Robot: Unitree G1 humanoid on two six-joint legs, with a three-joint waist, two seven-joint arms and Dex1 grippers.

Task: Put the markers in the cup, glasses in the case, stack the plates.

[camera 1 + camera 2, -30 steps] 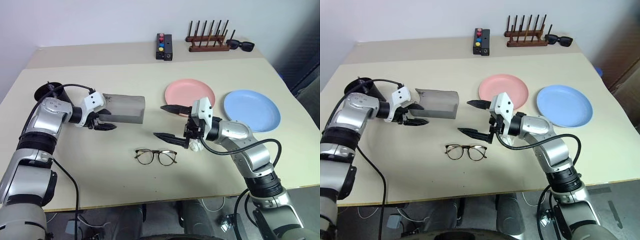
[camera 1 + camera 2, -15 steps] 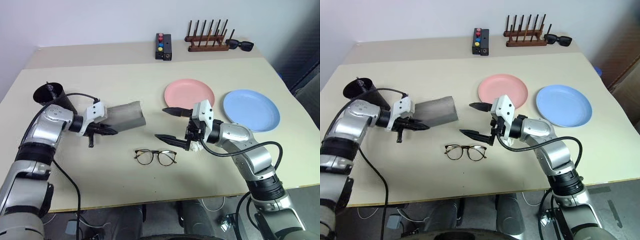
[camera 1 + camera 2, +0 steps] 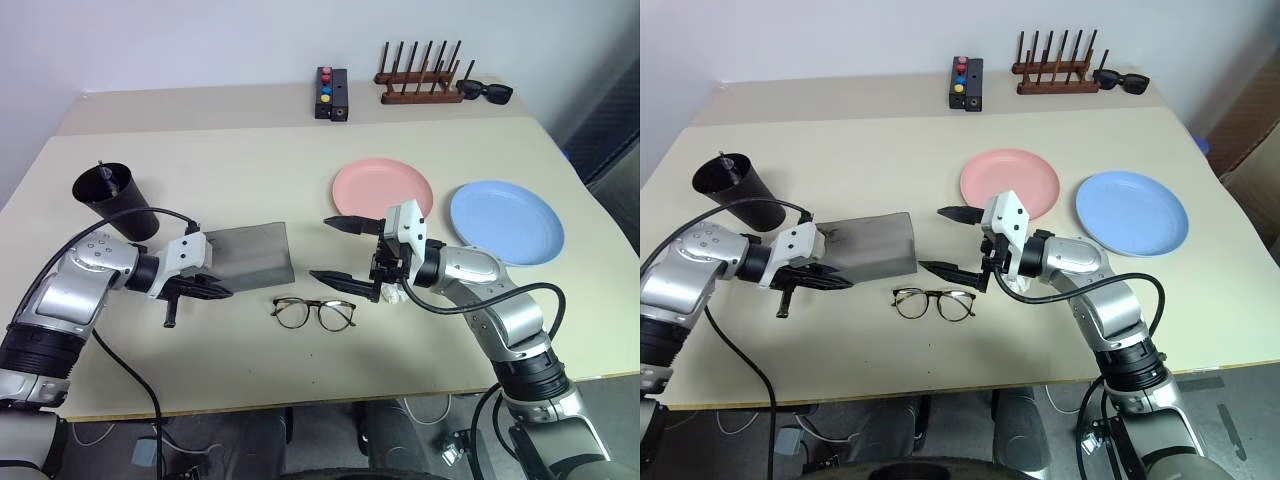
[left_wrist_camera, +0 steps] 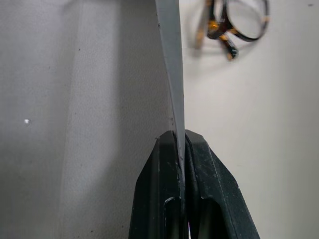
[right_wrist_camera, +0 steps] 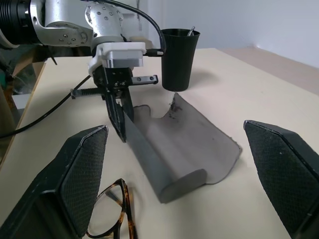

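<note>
— The glasses (image 3: 312, 313) — where do they lie from my end effectors?

— On the counter (image 3: 420, 360), long axis crosswise, just below my wide-open, empty right end effector (image 3: 340, 250) — it's nearer. My left end effector (image 3: 205, 290) is clamped on the case (image 3: 250, 257) edge.

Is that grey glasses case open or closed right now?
Open. The case lies spread like a trough with its hollow inside showing, and the left pincer pinches one thin edge of it.
</note>
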